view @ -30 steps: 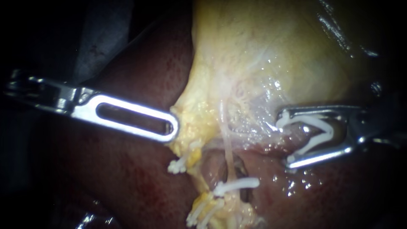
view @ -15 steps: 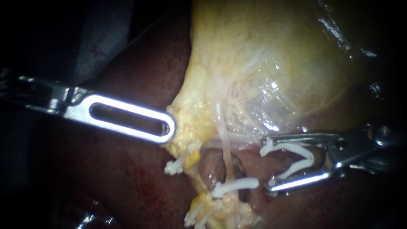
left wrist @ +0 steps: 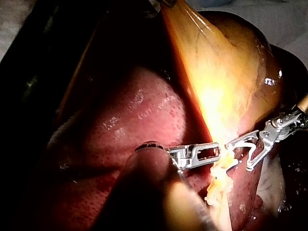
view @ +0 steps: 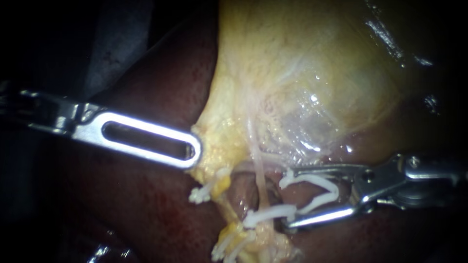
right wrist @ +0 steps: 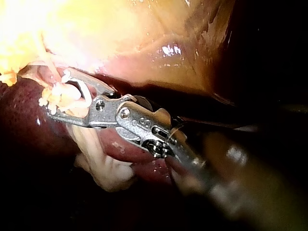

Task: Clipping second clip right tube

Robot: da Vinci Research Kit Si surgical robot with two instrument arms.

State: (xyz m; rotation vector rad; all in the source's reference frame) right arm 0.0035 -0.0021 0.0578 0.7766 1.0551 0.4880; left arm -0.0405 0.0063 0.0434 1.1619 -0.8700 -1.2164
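The dark red liver (view: 146, 204) lies under both instruments, and the yellow gallbladder (view: 302, 63) hangs above them. The left instrument (view: 194, 148) has its slotted jaws pressed together, and their tip pinches the gallbladder's lower yellow edge. The right instrument (view: 286, 198) has its jaws spread wide, each pressing on one leg of an open clip (view: 321, 184). The clip is white and lies lengthwise along the jaws, its mouth facing past their tips. Just ahead of those tips the right tube (view: 262, 178), thin and pale, runs crosswise to the jaws and outside their gap. A closed clip (view: 271, 213) crosses the tube beside the lower jaw's tip.
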